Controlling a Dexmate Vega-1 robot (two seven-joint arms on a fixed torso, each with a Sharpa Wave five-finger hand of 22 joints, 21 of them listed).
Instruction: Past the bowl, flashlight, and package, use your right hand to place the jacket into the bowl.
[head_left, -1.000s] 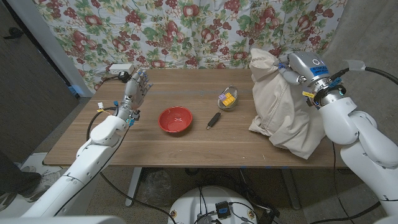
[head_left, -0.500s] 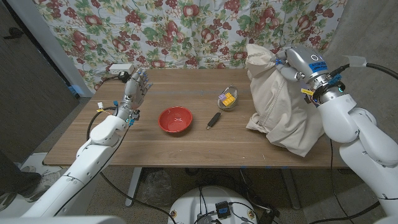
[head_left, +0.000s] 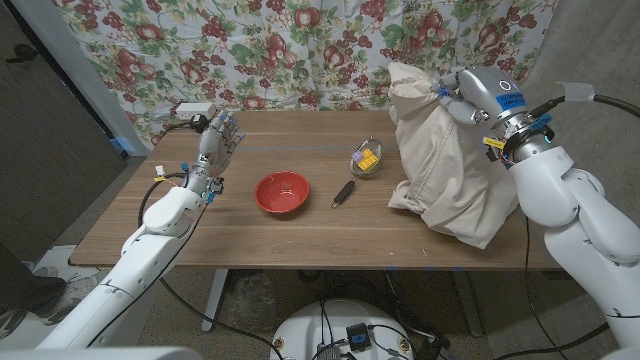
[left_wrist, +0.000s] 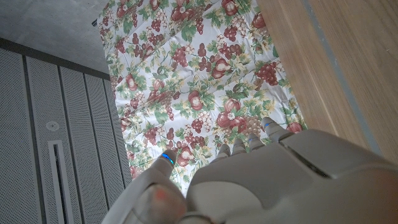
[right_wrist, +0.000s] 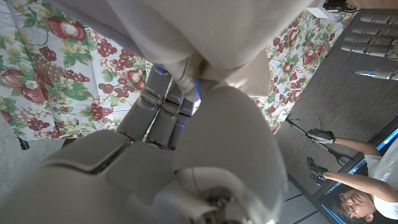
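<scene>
Here the jacket (head_left: 445, 165) is gripped at its top by the right robot hand (head_left: 455, 100), its hem draped on the table (head_left: 250, 235) below; the left robot hand (head_left: 220, 135) is held open.

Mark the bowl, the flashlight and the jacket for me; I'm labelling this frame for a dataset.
bowl (head_left: 281, 192): head view, red inside bottom.
flashlight (head_left: 343, 193): head view, middle of its dark barrel.
jacket (head_left: 445, 170): head view, middle of the beige cloth hanging from the right hand (head_left: 452, 100).
</scene>
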